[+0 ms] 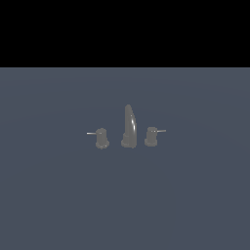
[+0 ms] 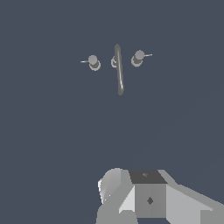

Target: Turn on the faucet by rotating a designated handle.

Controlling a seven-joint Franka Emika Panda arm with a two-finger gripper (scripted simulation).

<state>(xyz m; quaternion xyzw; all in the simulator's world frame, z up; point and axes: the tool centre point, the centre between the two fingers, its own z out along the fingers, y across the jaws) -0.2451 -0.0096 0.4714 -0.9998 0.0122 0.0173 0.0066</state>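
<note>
Exterior view: I wasn't in shot at all. The faucet (image 1: 128, 128) sat mid-floor on a plain blue-grey surface (image 1: 53, 195): the tall tapered spout (image 1: 129, 124) in the centre and a stubby knob on each side, each near it but apart. The handle (image 1: 152, 136), my target, was the knob on the exterior view's right, under half the spout's height, dull grey, with a thin pale rod (image 1: 161, 131) jutting further right. The twin knob (image 1: 101, 138) mirrored it, rod pointing the other way.

Wrist view: I looked down on the set from well off. The faucet (image 2: 117, 65) was small in frame, the spout (image 2: 119, 70) foreshortened to a narrow bar, the handle (image 2: 138, 57) beside it with its rod (image 2: 147, 55) sticking out, the twin knob (image 2: 93, 62) on the far side. Only a blocky pale part of my gripper body (image 2: 148, 197) showed; fingertips weren't visible, so I couldn't tell whether my jaws stood apart or together.

Risks, as I judged them:
- The two knobs look alike, so going by shape alone could land me on the twin; rod direction is the check.
- The rod is thin, so a push could slip off it.
- The spout stands close, so a wide approach could clip it.
</note>
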